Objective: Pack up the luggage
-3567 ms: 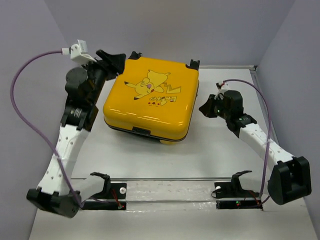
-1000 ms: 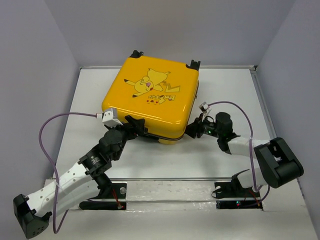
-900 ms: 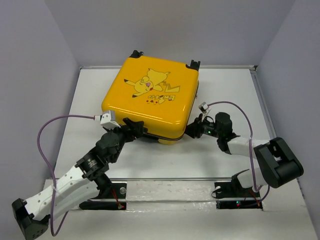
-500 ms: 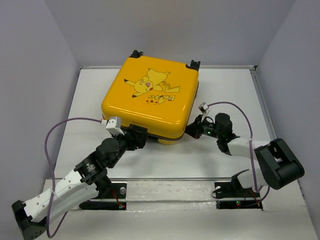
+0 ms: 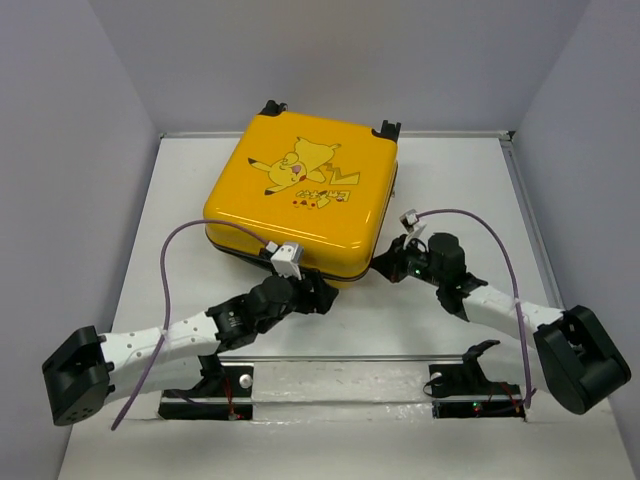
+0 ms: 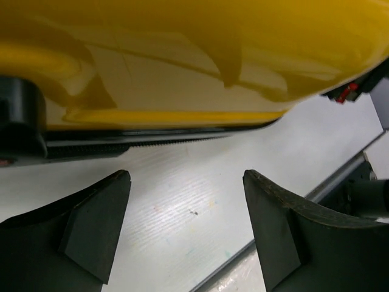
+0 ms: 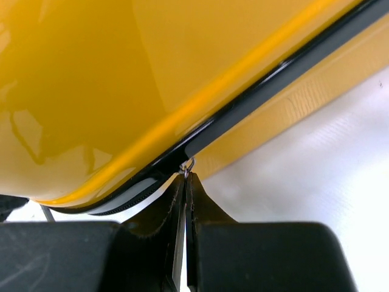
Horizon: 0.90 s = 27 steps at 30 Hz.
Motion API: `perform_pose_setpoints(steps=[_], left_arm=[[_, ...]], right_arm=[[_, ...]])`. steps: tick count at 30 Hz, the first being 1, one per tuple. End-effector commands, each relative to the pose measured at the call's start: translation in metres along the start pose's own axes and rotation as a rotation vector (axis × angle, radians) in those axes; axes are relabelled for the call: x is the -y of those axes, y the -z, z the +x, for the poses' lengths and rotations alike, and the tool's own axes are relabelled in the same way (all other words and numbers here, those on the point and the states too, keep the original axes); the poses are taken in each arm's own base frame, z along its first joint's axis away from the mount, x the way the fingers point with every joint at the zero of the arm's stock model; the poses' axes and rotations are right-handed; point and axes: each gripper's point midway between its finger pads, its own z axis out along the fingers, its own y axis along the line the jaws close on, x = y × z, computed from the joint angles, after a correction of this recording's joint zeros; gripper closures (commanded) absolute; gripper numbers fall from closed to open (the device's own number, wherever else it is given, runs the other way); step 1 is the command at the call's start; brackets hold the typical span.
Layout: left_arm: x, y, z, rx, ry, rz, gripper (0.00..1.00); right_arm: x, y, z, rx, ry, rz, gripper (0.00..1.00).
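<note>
The luggage (image 5: 300,200) is a yellow suitcase with a cartoon print, lying flat and closed at the back middle of the table. My left gripper (image 5: 318,292) is open and empty, low over the table just in front of the suitcase's near edge; the left wrist view shows the open gripper (image 6: 185,176) below the yellow shell (image 6: 182,48) and black zipper line (image 6: 121,146). My right gripper (image 5: 385,262) is at the near right corner. In the right wrist view the gripper (image 7: 186,176) is shut on the small metal zipper pull (image 7: 188,165) hanging from the black zipper trim (image 7: 261,97).
The white table (image 5: 460,190) is boxed in by grey walls at the back and sides. A shiny rail (image 5: 340,375) with two black arm mounts runs along the near edge. Purple cables loop from both wrists. Black wheels (image 5: 386,128) sit at the suitcase's far edge.
My left arm has swung from the suitcase's far left side to its near edge and slid right along it. My right gripper has come to the near right corner and stays there.
</note>
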Motion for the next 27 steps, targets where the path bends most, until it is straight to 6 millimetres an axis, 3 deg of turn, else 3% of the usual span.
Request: perform_pose_setpoints(steps=[1,2,7,10,13,16,17,18,20,21,22,24,25,26,27], left_arm=[[0.022,-0.007,-0.075,0.250,0.037,-0.016,0.13],[0.014,-0.008,-0.091,0.290,0.041,-0.058,0.13],[-0.021,-0.009,-0.132,0.368,0.057,-0.170,0.13],[-0.023,-0.010,-0.145,0.385,0.049,-0.168,0.12],[-0.015,-0.021,-0.144,0.362,0.045,-0.145,0.12],[-0.002,-0.031,-0.141,0.343,0.065,-0.078,0.12],[0.003,-0.033,-0.140,0.337,0.064,-0.056,0.12],[0.007,-0.037,-0.137,0.324,0.056,-0.047,0.12],[0.018,-0.038,-0.137,0.326,0.039,-0.035,0.12],[0.020,-0.037,-0.138,0.328,0.031,-0.032,0.12],[0.024,-0.036,-0.141,0.329,0.032,-0.023,0.12],[0.028,-0.027,-0.149,0.347,0.037,-0.017,0.12],[0.022,-0.024,-0.148,0.330,0.025,-0.048,0.12],[0.029,-0.012,-0.164,0.364,0.032,-0.044,0.12],[0.026,-0.011,-0.164,0.355,0.024,-0.065,0.12]], right_arm=[[-0.001,0.004,0.004,-0.028,0.010,0.055,0.93],[-0.006,0.007,0.010,-0.054,0.007,0.053,0.93],[-0.031,0.016,0.034,-0.125,-0.021,0.002,0.93],[-0.044,0.020,0.054,-0.190,-0.032,0.001,0.93],[-0.061,0.021,0.068,-0.232,-0.048,-0.021,0.93],[-0.095,0.016,0.084,-0.285,-0.027,-0.056,0.93],[-0.088,0.014,0.086,-0.283,-0.036,-0.018,0.93],[-0.106,0.010,0.086,-0.285,-0.022,-0.040,0.93],[-0.111,-0.003,0.085,-0.262,-0.045,0.011,0.93],[-0.126,-0.009,0.081,-0.239,-0.049,0.002,0.93],[-0.129,-0.019,0.068,-0.163,-0.080,0.034,0.93],[-0.128,-0.033,0.072,-0.135,-0.096,0.084,0.93],[-0.129,-0.041,0.061,-0.078,-0.124,0.108,0.93],[-0.127,-0.045,0.060,-0.059,-0.131,0.120,0.93],[-0.127,-0.045,0.057,-0.039,-0.146,0.123,0.93]])
